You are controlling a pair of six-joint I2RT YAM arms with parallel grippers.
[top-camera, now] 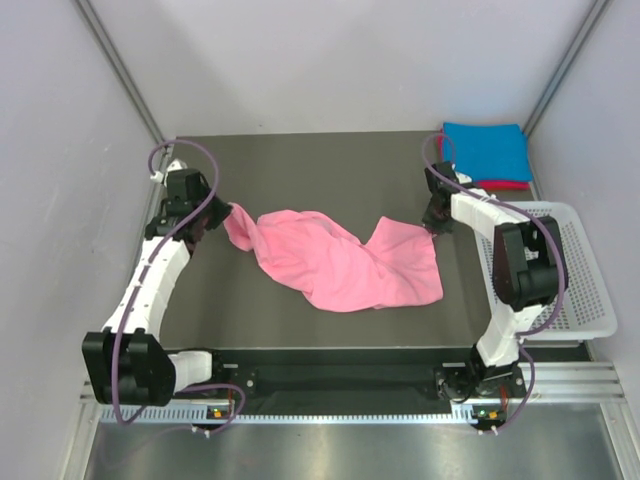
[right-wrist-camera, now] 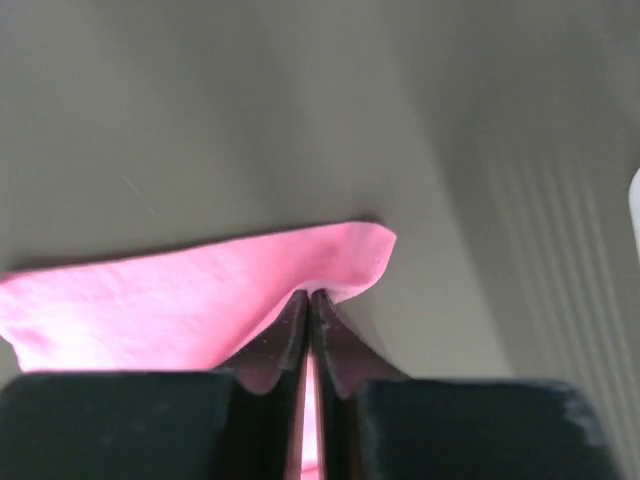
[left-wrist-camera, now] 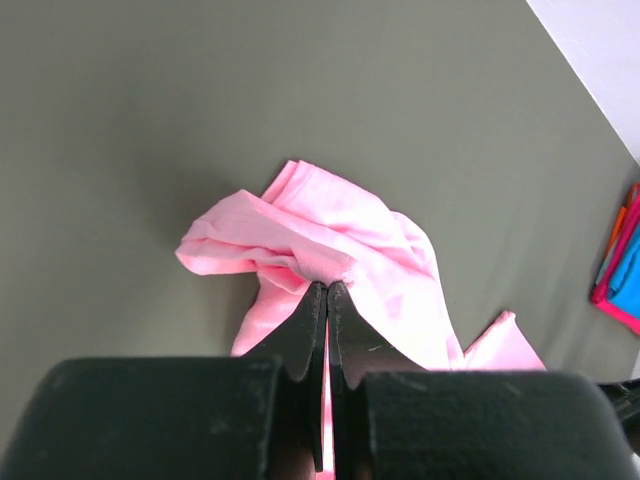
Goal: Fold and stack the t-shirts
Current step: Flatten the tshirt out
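The magenta-red t-shirt (top-camera: 505, 185) lies mostly hidden beneath the blue t-shirt (top-camera: 487, 150), only its edge showing.

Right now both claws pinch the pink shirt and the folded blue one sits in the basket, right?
No. The left gripper and right gripper pinch the pink shirt, but the blue shirt lies on the table, beyond the basket; the top view shows it.
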